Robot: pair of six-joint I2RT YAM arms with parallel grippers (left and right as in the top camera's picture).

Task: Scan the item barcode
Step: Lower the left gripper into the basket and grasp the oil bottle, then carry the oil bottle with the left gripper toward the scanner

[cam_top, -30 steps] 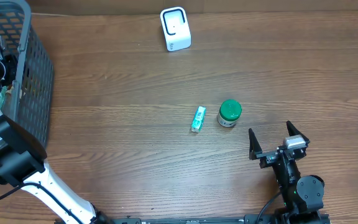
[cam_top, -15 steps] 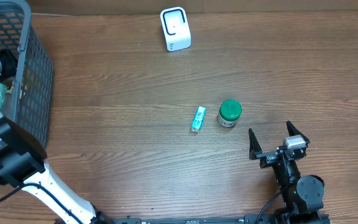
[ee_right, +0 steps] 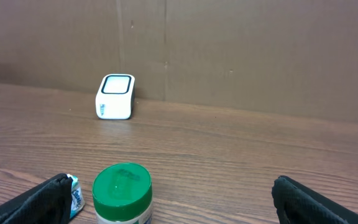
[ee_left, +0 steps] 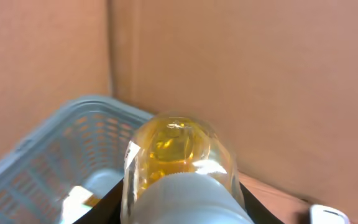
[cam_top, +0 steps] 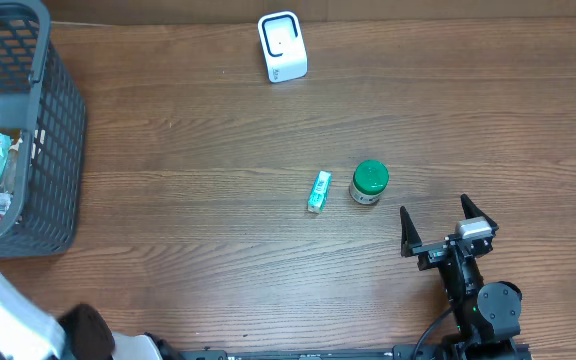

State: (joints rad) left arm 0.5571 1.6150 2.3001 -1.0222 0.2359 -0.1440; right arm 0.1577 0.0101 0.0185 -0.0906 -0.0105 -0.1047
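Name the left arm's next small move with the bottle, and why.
Probably carry the bottle toward the white scanner: the left fingers grip it above the basket, and the scanner stands well off across the table.

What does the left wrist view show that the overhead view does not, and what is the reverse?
Only the left wrist view: a clear bottle of yellow liquid with a white cap, held in the left gripper, and a cardboard wall behind. Only the overhead view: a green-lidded jar, a small teal packet, the open right gripper. Both: the grey basket; perhaps also the white scanner, only a cut-off white shape at the wrist view's edge.
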